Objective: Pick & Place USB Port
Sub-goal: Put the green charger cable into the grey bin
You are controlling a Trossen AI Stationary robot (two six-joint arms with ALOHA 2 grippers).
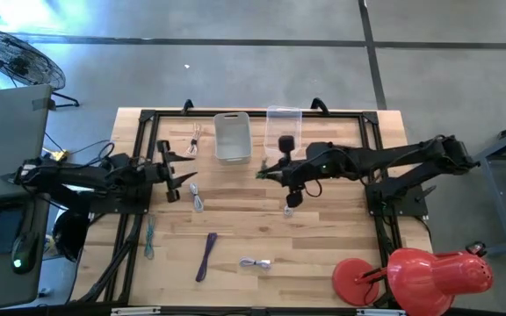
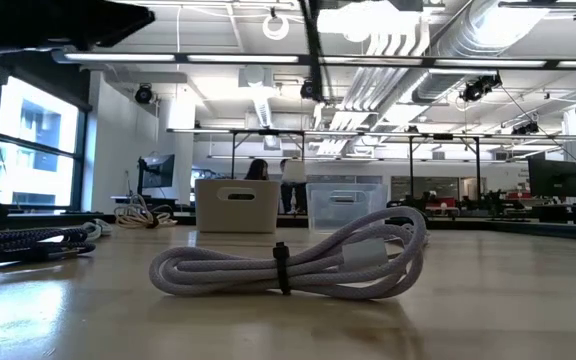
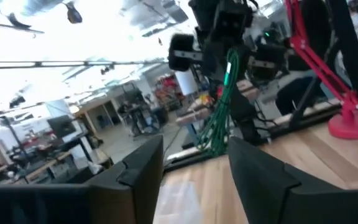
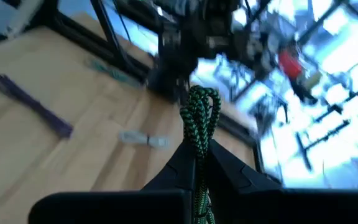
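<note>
My right gripper [image 4: 197, 154] is shut on a green braided cable bundle [image 4: 199, 118] and hovers over the table's middle [image 1: 264, 171], in front of a grey bin [image 1: 232, 136] and a clear bin [image 1: 283, 123]. In the left wrist view the green cable [image 3: 221, 106] hangs under that gripper. My left gripper [image 3: 194, 171] is open and empty at the table's left [image 1: 179, 174], facing the right one. A white cable coil [image 2: 288, 265] lies flat on the table close to the low camera. My right gripper pinches the green cable bundle between its two fingers, several strands together. The looped end [image 4: 201, 102] sticks out past the fingertips [image 4: 182, 158]. The fingers come from the table's right. The bundle is lifted clear of the table, and its strands [image 3: 216, 127] hang slack below the gripper.
Other cables lie on the wood: white ones [image 1: 198, 200] [image 1: 255, 263] [image 1: 290, 209], a purple one [image 1: 207, 254], a teal one [image 1: 149, 237] and one by the grey bin [image 1: 196, 137]. A red lamp [image 1: 411, 274] stands at the near right corner. A black frame [image 1: 148, 118] edges the table.
</note>
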